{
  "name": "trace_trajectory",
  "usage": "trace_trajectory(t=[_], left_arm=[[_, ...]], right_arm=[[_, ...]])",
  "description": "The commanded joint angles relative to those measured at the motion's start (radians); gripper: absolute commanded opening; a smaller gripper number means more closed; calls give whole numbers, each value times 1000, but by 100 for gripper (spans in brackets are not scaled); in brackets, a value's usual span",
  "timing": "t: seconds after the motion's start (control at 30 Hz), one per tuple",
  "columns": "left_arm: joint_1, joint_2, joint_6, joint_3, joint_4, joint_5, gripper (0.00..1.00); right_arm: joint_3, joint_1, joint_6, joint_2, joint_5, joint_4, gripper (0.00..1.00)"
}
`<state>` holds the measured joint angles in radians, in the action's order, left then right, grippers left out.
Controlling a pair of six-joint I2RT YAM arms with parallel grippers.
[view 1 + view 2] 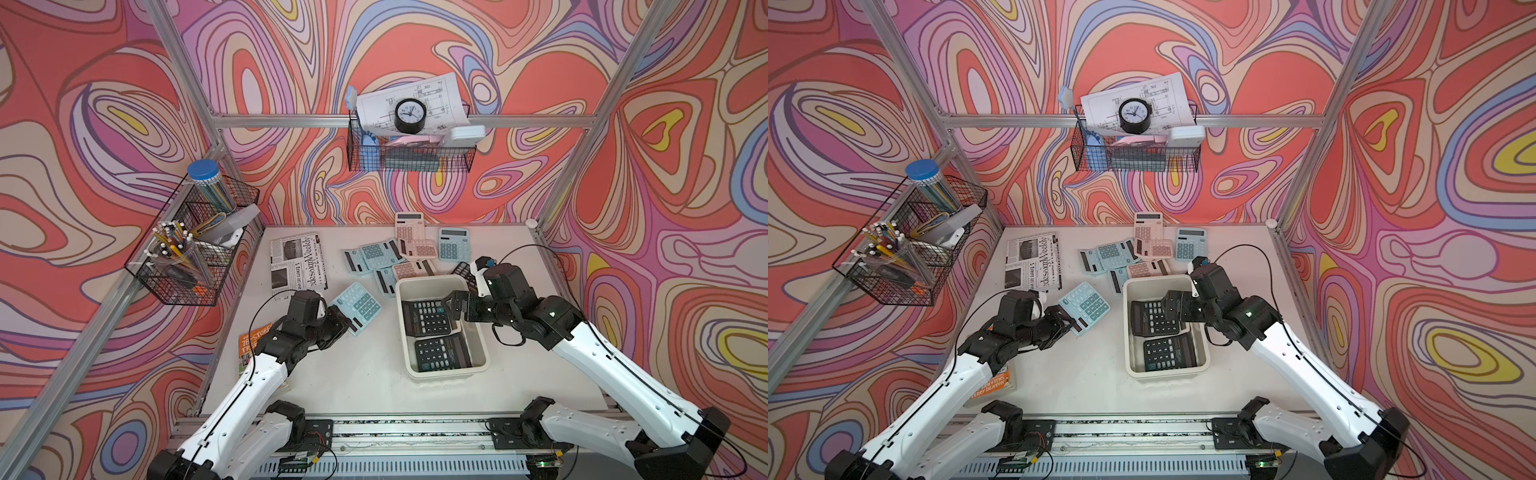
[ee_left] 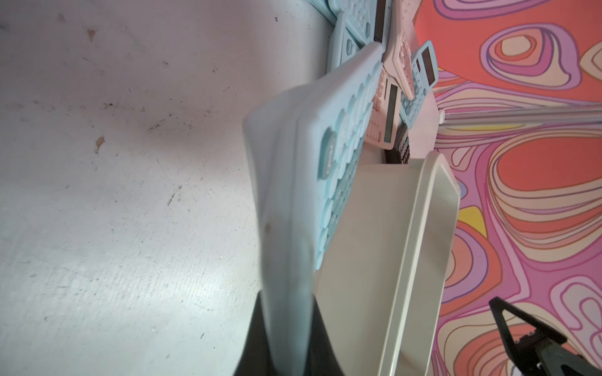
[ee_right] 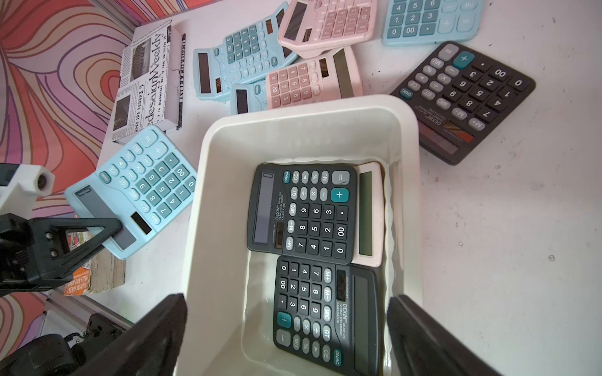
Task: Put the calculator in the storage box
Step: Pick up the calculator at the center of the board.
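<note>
My left gripper [image 1: 347,322] [image 2: 286,341] is shut on the display end of a light blue calculator [image 1: 357,305] [image 1: 1086,305] [image 2: 293,169] [image 3: 143,182]. It holds that calculator tilted, just left of the storage box. The storage box [image 1: 440,277] [image 1: 1158,277] [image 2: 374,228] [image 3: 293,107] is a cream-white tub in mid-table. Inside lie two black calculators [image 3: 306,211] [image 3: 322,312], with a pink one [image 3: 371,211] partly under them. Over the box's far half my right gripper [image 1: 451,305] [image 3: 286,302] hangs open, nothing between its fingers.
Several loose blue and pink calculators [image 1: 411,245] lie behind the box, and a black one [image 3: 462,97] beside it. A newspaper-print book [image 1: 297,262] lies at back left, an orange book [image 1: 253,340] under my left arm. Black wire baskets [image 1: 195,249] [image 1: 409,153] hang on the walls.
</note>
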<state>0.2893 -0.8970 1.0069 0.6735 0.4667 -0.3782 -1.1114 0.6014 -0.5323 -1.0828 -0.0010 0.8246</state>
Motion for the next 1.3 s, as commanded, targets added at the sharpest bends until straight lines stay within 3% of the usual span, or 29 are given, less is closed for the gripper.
trace_trajectory(t=[0.0,0.3,0.67,0.9,1.13,1.27], left_arm=[[5,17,-146,90,131,-57,0],[5,5,-218,183,166,-271,0],[6,-47,-147,131,-22,-548,0],[43,-66,-74,95,-154,-636,0],[117,-69,-50,86,-199,-652,0],[126,-73,-24,69,-271,-662,0]], right_arm=[[-30,-5,34,-8,-21,4,98],[-23,-6,82,-30,-118,-29,98],[-4,-45,96,-5,-276,-95,98],[-2,-157,70,-10,-528,-177,96],[17,-269,14,-77,-802,-281,83],[59,-277,-34,-104,-933,-372,76]])
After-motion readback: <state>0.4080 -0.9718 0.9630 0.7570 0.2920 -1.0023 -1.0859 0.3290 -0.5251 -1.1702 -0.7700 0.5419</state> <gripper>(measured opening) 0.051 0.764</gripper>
